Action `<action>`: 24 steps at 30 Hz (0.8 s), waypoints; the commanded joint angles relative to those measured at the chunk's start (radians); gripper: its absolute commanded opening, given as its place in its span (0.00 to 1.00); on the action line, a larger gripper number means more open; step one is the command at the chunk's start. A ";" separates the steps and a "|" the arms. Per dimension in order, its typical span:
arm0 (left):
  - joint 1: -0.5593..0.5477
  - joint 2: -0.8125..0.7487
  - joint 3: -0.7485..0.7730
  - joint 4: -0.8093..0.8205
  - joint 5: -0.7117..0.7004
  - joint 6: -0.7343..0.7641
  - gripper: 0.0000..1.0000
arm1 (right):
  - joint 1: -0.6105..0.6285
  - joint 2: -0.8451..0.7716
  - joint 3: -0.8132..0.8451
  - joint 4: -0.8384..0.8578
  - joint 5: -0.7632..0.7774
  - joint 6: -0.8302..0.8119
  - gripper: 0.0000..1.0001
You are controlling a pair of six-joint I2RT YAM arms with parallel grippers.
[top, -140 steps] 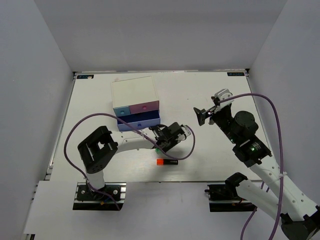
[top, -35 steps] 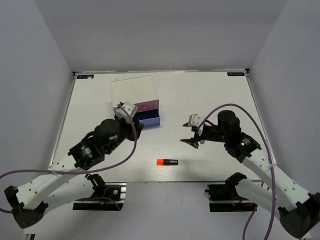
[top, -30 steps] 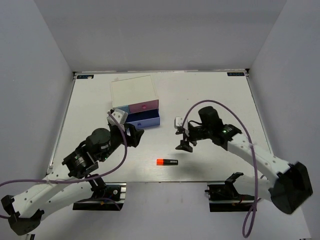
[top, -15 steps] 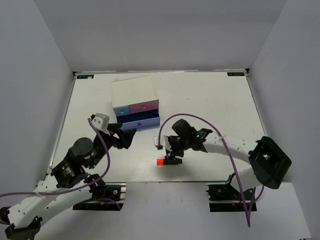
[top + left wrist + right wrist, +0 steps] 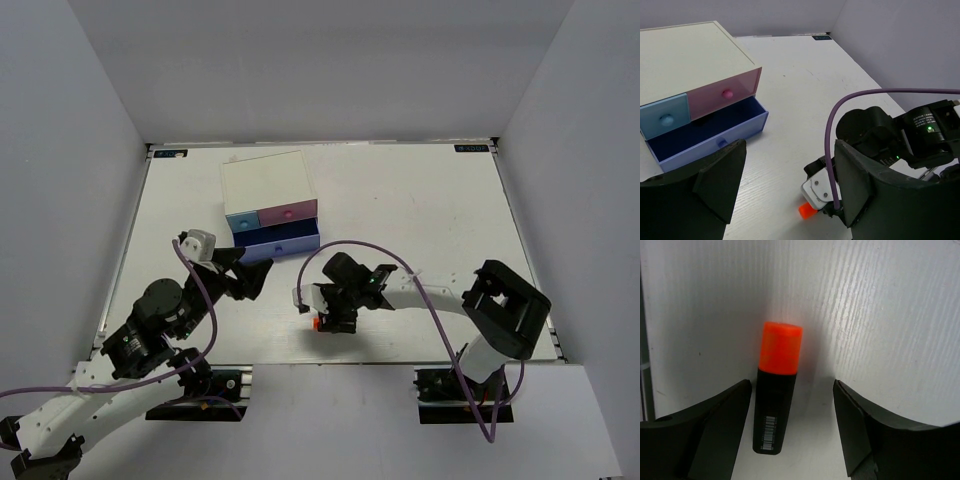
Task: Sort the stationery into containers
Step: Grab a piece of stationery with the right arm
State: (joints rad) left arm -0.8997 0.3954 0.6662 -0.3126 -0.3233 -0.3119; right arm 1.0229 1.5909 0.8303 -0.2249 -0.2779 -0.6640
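Right gripper [image 5: 334, 319] wide open, straddling orange-ended marker [image 5: 775, 410] on table [image 5: 420, 200]. Left gripper [image 5: 789, 150] open, empty, facing open periwinkle drawer [image 5: 710, 142].

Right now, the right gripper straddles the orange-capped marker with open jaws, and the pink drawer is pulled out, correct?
Not quite. The pink drawer is shut; the wide periwinkle drawer below is pulled out, per the left wrist view. The rest holds.
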 commanded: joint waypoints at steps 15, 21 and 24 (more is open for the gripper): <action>0.013 -0.047 -0.020 0.043 0.021 0.013 0.81 | 0.006 0.021 0.127 -0.076 0.064 -0.059 0.15; 0.013 -0.078 -0.030 0.052 0.030 0.022 0.80 | 0.002 0.023 0.251 -0.007 0.219 -0.091 0.12; 0.013 -0.108 -0.039 0.061 0.030 0.031 0.79 | 0.000 0.055 0.300 0.048 0.273 -0.115 0.12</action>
State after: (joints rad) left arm -0.8921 0.3153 0.6411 -0.2794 -0.3054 -0.2962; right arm 1.0267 1.6295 1.0657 -0.2611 -0.0910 -0.7410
